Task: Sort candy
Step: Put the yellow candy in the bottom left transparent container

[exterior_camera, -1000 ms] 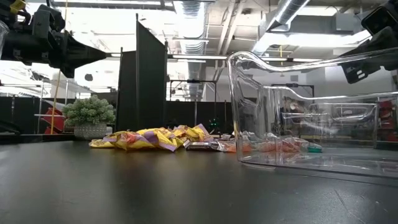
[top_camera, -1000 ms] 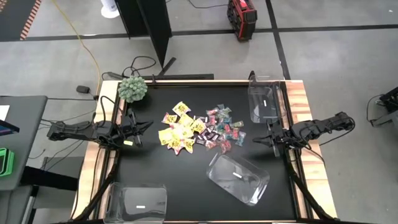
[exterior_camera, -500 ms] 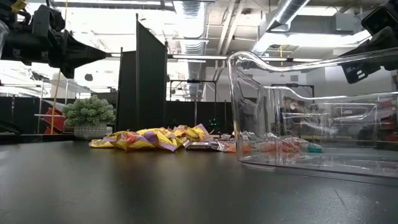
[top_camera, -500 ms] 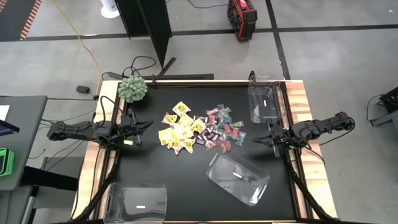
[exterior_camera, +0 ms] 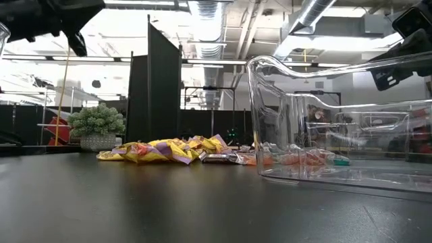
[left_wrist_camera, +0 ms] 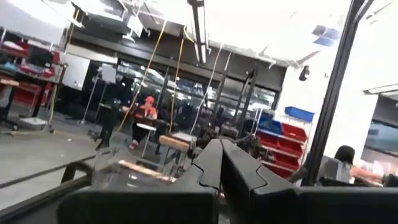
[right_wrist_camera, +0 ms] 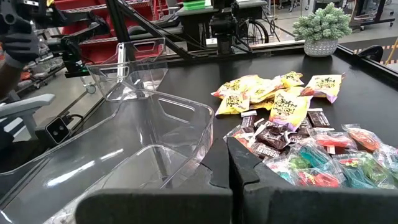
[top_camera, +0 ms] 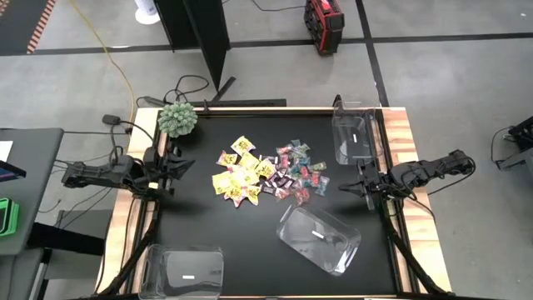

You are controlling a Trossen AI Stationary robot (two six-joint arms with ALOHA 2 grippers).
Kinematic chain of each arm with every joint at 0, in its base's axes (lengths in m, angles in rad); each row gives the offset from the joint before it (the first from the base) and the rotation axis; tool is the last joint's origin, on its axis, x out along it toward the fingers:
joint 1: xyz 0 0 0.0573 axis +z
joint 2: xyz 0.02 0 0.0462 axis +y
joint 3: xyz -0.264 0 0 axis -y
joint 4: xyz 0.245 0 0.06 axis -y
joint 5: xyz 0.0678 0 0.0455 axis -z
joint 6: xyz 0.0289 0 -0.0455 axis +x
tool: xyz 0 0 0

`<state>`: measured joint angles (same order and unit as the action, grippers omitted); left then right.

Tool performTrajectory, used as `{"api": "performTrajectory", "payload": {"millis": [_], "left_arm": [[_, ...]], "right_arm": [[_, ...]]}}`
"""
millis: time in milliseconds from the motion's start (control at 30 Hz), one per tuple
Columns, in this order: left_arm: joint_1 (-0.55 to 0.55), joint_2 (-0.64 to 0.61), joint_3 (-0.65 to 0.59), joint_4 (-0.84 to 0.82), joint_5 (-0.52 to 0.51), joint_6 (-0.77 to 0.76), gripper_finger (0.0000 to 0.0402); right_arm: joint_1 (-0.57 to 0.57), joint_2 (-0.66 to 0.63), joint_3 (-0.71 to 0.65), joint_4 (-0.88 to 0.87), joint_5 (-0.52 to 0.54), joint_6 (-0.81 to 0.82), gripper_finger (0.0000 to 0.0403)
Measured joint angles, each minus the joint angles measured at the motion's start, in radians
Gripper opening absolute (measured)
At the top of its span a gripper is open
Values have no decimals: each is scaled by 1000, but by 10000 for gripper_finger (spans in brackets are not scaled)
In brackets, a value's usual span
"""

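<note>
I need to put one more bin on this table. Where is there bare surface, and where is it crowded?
Bare black surface lies between the candy pile and the near-left bin, left of the tilted bin. A narrower strip runs between the plant and the far-right bin. The middle is crowded with candy.

From overhead I can't read any wrapper in the candy [top_camera: 265,174] pile. The clear bin [exterior_camera: 337,121] runs off the low view, blurring the sweets behind it.
</note>
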<state>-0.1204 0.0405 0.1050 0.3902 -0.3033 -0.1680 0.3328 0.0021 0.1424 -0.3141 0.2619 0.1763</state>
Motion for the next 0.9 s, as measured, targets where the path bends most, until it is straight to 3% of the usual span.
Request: {"api": "performTrajectory", "payload": {"millis": [167, 367, 433, 533, 767, 900], "left_arm": [[0, 100, 38, -9, -63, 3, 0], [8, 312, 149, -27, -105, 47, 18], [21, 396, 210, -71, -105, 46, 32], [42, 518, 324, -217, -105, 36, 54], [128, 808, 557, -673, -90, 17, 89], [196, 943, 618, -866, -30, -15, 103]], "right_arm": [[0, 0, 0, 0, 0, 0, 0], [0, 0, 0, 2, 0, -2, 0], [-1, 0, 1, 12, 0, -89, 0], [-2, 0, 4, 15, 0, -235, 0], [-2, 0, 4, 31, 0, -325, 0], [5, 0, 4, 243, 0, -324, 0]]}}
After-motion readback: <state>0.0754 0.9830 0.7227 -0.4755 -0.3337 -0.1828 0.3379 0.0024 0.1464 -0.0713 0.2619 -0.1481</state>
